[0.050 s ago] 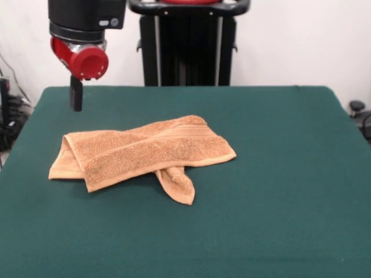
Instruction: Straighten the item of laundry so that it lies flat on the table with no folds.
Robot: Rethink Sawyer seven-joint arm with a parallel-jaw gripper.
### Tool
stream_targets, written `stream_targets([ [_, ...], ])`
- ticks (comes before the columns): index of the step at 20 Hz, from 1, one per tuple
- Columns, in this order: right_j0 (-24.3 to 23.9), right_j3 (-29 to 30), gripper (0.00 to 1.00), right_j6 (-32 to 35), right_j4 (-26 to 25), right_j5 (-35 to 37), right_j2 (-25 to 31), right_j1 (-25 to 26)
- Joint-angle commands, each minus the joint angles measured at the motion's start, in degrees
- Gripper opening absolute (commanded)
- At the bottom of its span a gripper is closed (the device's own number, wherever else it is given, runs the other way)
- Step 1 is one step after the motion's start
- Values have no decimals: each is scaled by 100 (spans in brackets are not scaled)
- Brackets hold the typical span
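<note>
An orange-tan towel [139, 153] lies crumpled on the green table [278, 174], left of centre. It is folded over itself, with a ribbed band along the upper layer and one corner poking out underneath toward the front. My gripper [76, 95] hangs above the table's far left part, behind the towel's left end and clear of it. Only one dark finger shape shows below the red wrist, so its state is unclear.
The black pedestal [188, 43] stands beyond the table's far edge. Cables and dark gear [8, 116] sit off the table's left side, and a small dark object [359, 113] off its right.
</note>
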Motion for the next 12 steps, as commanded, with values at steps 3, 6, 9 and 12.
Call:
stream_targets([
  [3,367,-566,0,1243,370,903,-68,430],
  [6,417,-702,0,1251,396,945,-177,568],
  [9,463,-859,0,1184,352,880,-266,746],
  [12,523,-1032,100,993,241,982,-363,844],
])
